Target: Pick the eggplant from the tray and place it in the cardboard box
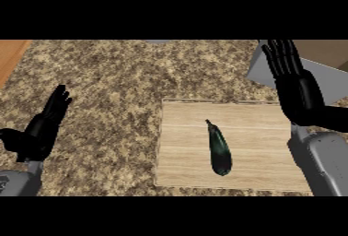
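A dark, slender eggplant lies lengthwise on the pale wooden tray, its thin stem end pointing away from me. At the far right stands the cardboard box, with a grey outer wall and a brown inside. My right hand is raised over the tray's far right corner with straight fingers reaching up in front of the box; it holds nothing. My left hand rests open at the left, fingers up, well apart from the tray.
The speckled stone counter spreads to the left of and beyond the tray. A strip of orange wood shows at the far left corner.
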